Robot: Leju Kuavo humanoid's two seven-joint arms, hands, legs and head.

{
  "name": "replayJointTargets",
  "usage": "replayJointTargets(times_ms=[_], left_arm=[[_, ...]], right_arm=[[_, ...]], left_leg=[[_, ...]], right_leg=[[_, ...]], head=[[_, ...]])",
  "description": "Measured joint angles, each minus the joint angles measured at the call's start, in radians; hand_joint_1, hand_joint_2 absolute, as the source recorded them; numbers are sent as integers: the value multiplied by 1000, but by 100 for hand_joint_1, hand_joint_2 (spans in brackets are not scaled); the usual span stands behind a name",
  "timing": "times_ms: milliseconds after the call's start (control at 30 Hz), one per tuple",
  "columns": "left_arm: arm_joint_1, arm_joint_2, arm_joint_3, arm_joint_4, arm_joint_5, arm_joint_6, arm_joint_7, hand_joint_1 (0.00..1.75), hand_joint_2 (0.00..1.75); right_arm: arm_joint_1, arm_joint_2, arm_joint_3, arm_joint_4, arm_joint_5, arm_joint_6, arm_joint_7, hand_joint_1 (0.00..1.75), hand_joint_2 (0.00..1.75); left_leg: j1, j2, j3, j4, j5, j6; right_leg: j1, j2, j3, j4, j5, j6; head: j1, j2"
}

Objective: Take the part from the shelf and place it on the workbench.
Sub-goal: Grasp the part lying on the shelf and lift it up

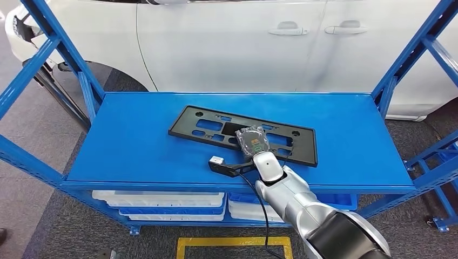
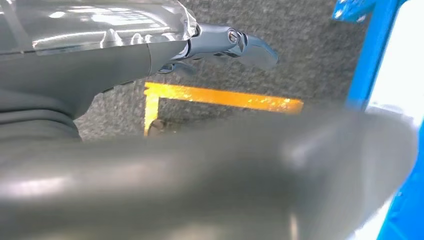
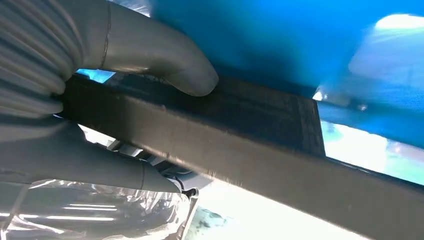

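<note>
Right hand at six o'clock, clamped on the near rail of the black frame part lying flat on the blue shelf: I rate this off-centre hold likely to tilt and slip on lifting; left hand hangs unladen.

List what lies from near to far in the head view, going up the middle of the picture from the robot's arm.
Yellow floor marking → right arm → right hand on the black plastic frame → bare blue shelf top → white car.
</note>
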Motion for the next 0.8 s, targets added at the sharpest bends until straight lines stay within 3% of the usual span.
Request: replayJointTargets(times_ms=[67,100,200,233,267,300,367,433,533,600,700,733,767,800], left_arm=[[2,1,0,0,1,0,-13,0,175],[4,2,0,0,2,0,-13,0,175],[13,2,0,0,9,-3,-3,0,175],[17,2,0,0,14,-6,-1,0,175],[21,2,0,0,19,-12,-2,0,175],[25,2,1,0,25,-18,-6,0,175],[32,2,3,0,33,-29,-15,0,175],[35,2,4,0,43,-37,-22,0,175],[44,3,18,0,76,-54,-33,0,175],[50,4,32,0,96,-52,-45,0,175],[53,4,56,0,123,-14,-90,0,175],[55,3,63,0,127,0,-113,0,175],[55,2,68,0,128,10,-132,0,175],[56,1,70,0,127,13,-140,0,175]], right_arm=[[1,0,-11,-8,-16,-38,-24,175,175],[1,1,-19,-18,-31,-68,-43,175,175],[22,2,-67,-103,-148,-179,-175,175,175],[39,2,-90,-157,-219,-196,-241,175,175],[62,1,-116,-234,-313,-190,-315,175,175],[88,1,-141,-327,-420,-165,-383,175,175],[137,0,-183,-525,-611,-102,-470,175,175],[171,-3,-211,-681,-739,-59,-521,175,175],[254,-15,-244,-960,-1082,77,-681,175,175],[310,-33,-258,-1188,-1339,236,-727,175,175],[395,-62,-280,-1461,-1561,451,-754,175,175],[427,-71,-283,-1529,-1600,511,-766,175,175],[455,-79,-283,-1587,-1629,563,-778,175,175],[476,-87,-281,-1630,-1643,604,-788,175,175]], left_leg=[[4,1,-5,14,-13,-11],[5,1,-19,47,-33,-15],[7,2,-111,240,-124,-23],[7,2,-134,285,-135,-24],[7,2,-140,292,-126,-23],[7,2,-124,254,-96,-21],[5,1,-59,117,-25,-13],[1,0,-16,24,5,-5],[-2,-2,-14,8,4,9],[2,-2,-12,1,7,21],[2,-2,-8,-2,4,35],[2,-2,-7,-1,2,36],[2,-2,-5,0,0,36],[2,-2,-3,1,-3,35]], right_leg=[[-1,0,3,-6,3,-13],[-3,-1,4,-10,5,-19],[1,0,5,-11,3,-29],[3,1,7,-11,2,-31],[4,2,9,-10,0,-31],[5,2,12,-9,-2,-30],[7,2,18,-7,-9,-25],[9,1,18,-4,-14,-17],[9,-2,15,-3,-16,-1],[7,-2,1,31,-44,11],[3,-2,-83,213,-137,23],[2,-2,-110,267,-152,25],[1,-2,-122,287,-148,26],[-1,-2,-113,263,-124,26]], head=[[0,0],[-1,0],[-2,0],[-2,0],[-2,0],[-2,0],[-2,0],[-2,0],[-2,0],[0,0],[2,0],[2,0],[3,0],[3,0]])
